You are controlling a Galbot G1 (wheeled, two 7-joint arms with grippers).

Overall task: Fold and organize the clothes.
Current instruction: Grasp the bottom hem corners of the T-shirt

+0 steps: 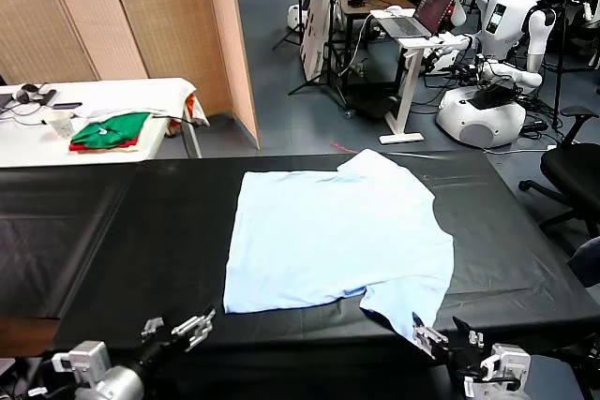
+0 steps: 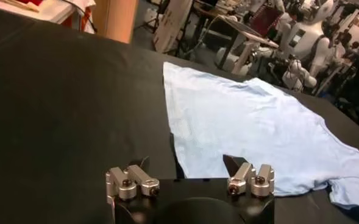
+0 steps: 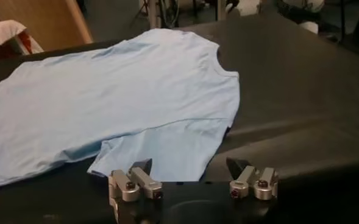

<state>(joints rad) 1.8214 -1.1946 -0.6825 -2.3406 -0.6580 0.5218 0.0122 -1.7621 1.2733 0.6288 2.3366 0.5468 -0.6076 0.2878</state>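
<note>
Shirt (image 1: 337, 236) lies spread flat mid-bench (image 1: 122, 250), unfolded, as left gripper (image 1: 176, 333) and right gripper (image 1: 448, 336) wait at the near edge, jaws wide; each should pinch one layer cleanly.

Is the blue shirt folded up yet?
Not yet. The T-shirt lies spread flat on the black table, both sleeves out, and no gripper touches it.

pale blue t-shirt (image 1: 337, 236) lies spread flat, plain side up, on black table (image 1: 141, 231).
</note>
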